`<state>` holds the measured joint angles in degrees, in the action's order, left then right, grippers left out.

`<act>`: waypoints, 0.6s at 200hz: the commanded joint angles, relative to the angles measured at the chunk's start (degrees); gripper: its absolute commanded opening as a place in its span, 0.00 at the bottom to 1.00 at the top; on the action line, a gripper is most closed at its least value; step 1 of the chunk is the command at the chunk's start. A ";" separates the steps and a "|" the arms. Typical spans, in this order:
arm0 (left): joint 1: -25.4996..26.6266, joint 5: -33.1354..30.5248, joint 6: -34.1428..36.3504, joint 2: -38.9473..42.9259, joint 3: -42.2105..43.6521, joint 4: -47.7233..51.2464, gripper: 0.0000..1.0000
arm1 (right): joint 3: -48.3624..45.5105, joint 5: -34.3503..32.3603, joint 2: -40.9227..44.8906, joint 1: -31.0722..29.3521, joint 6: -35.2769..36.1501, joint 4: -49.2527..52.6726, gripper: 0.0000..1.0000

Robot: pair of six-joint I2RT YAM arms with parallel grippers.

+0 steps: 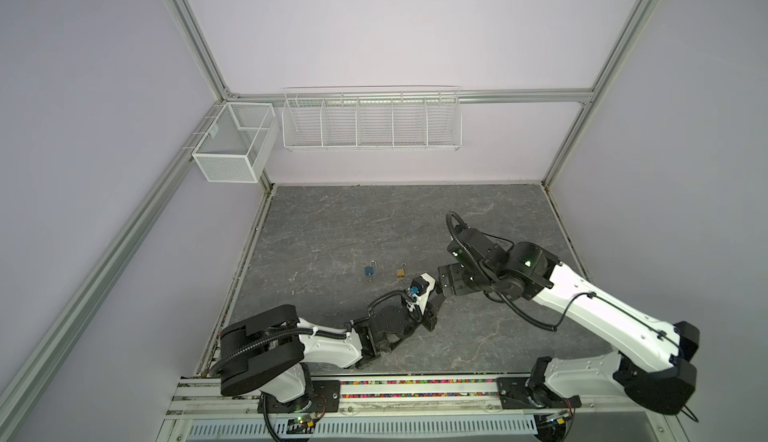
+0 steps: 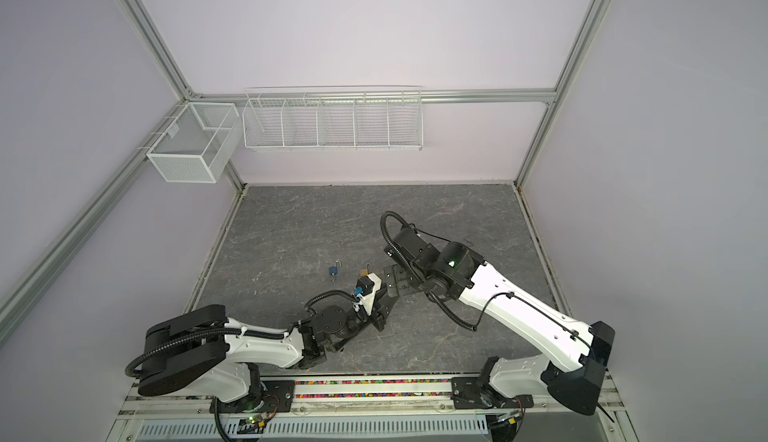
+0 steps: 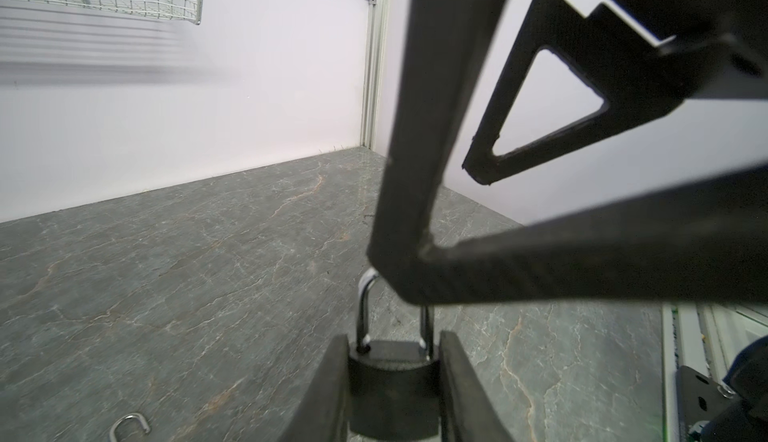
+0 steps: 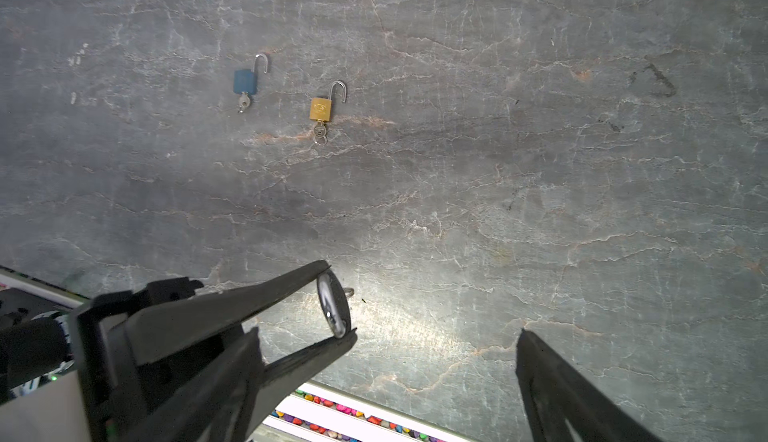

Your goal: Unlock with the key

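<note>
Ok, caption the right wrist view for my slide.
A blue padlock and a gold padlock lie open, keys inserted; left gripper holds a third padlock.

My left gripper point(image 3: 394, 338) sits low, clamped on the lock point(image 3: 392, 382). My right gripper point(image 4: 388, 331) hangs just above it, pointing down, jaws wide apart.

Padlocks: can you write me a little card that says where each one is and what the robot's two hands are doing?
black padlock: body gripped in the left gripper, shackle looks closed
left gripper: shut on the black padlock
right gripper: open, up by the black padlock's shackle
blue padlock: lying on the table, shackle open, key in it
gold padlock: lying beside the blue padlock, shackle open, key in it
</note>
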<state>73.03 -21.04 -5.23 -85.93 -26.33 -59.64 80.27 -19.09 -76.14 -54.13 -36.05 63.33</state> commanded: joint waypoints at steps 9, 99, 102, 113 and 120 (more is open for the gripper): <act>0.44 -1.56 1.47 0.63 -1.62 -1.17 0.00 | 2.28 -3.88 -3.26 0.77 2.15 2.48 0.96; 0.95 -1.02 2.58 0.47 -1.12 -1.57 0.00 | 5.11 -7.39 -7.88 1.12 6.91 5.35 0.97; 0.97 -1.07 2.53 0.42 -0.98 -1.68 0.00 | 5.19 -7.30 -7.90 1.16 7.10 5.48 0.97; 1.06 -1.07 2.60 0.48 -0.51 -2.52 0.00 | 5.66 -7.27 -8.34 1.68 7.46 6.65 0.97; 1.11 -1.04 2.66 0.42 -0.26 -2.86 0.00 | 5.90 -7.23 -8.53 1.83 7.89 7.20 0.97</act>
<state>73.63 -21.47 -4.08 -85.93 -26.46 -59.53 84.55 -25.06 -84.09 -53.32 -30.65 66.81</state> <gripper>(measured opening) 0.286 0.970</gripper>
